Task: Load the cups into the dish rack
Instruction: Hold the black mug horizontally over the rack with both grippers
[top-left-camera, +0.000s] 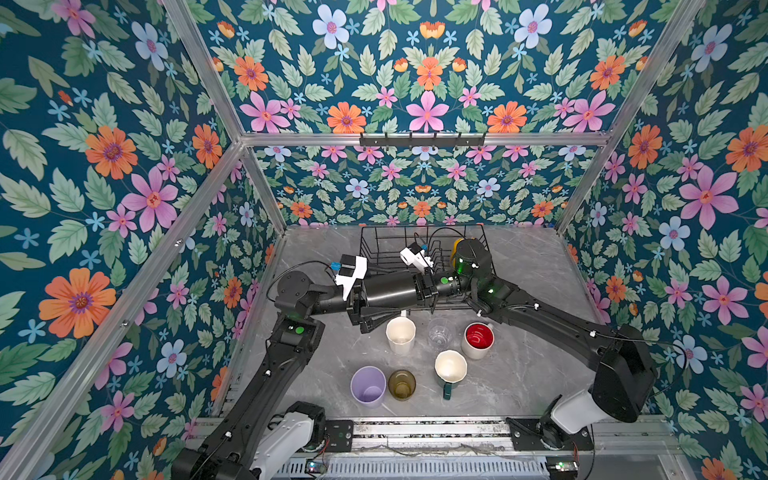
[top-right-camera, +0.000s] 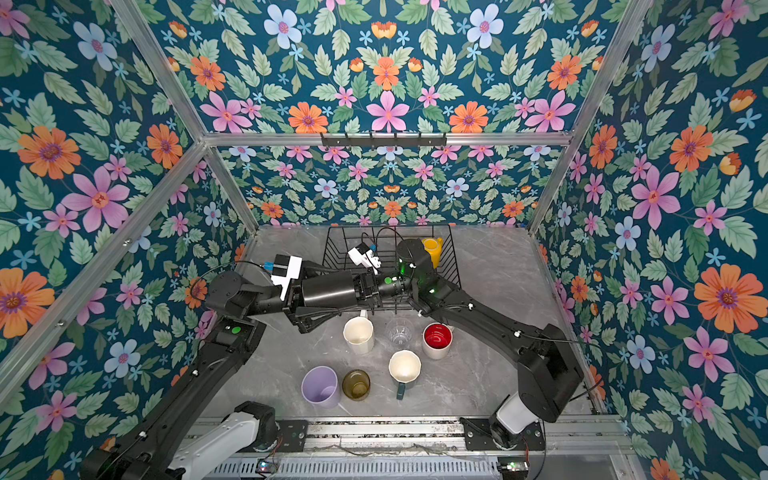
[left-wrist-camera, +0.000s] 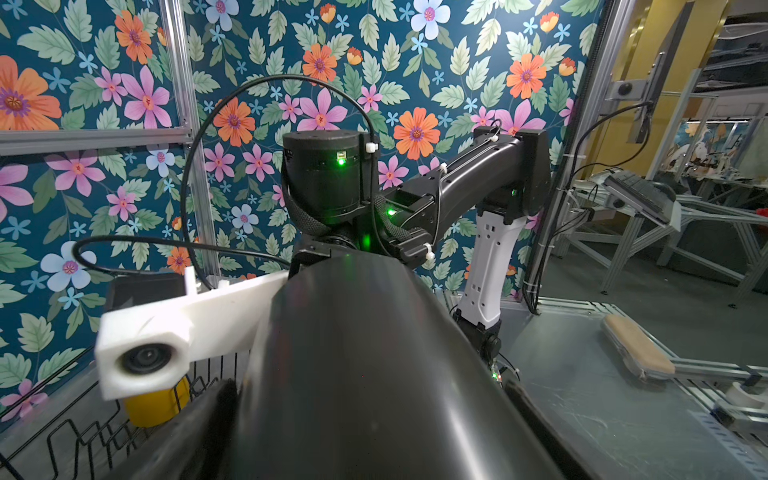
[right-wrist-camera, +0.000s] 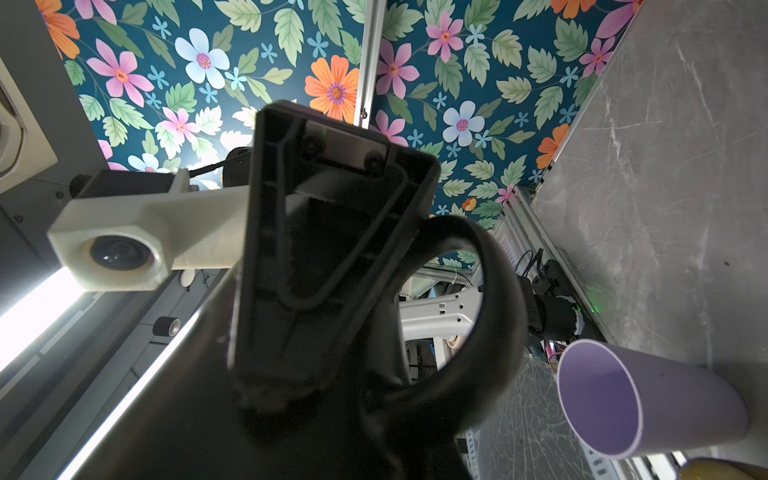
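A black mug (top-left-camera: 388, 289) hangs on its side in front of the dish rack (top-left-camera: 374, 241), between my two grippers. My right gripper (top-left-camera: 424, 286) is shut on one end of it, beside the handle (right-wrist-camera: 494, 307). My left gripper (top-left-camera: 365, 301) is open, its fingers (left-wrist-camera: 216, 403) standing either side of the mug's body (left-wrist-camera: 365, 374). A yellow mug (top-right-camera: 432, 249) sits at the rack's right end. On the table stand a tall white mug (top-left-camera: 400, 334), a clear glass (top-left-camera: 439, 332), a red-inside mug (top-left-camera: 478, 338), a green-handled mug (top-left-camera: 451, 368), a lilac tumbler (top-left-camera: 368, 386) and an olive glass (top-left-camera: 402, 384).
The grey marble table (top-left-camera: 536, 365) is closed in by floral walls on three sides. An aluminium rail (top-left-camera: 415, 428) carrying both arm bases runs along its front edge. The standing cups cluster just below the two meeting forearms.
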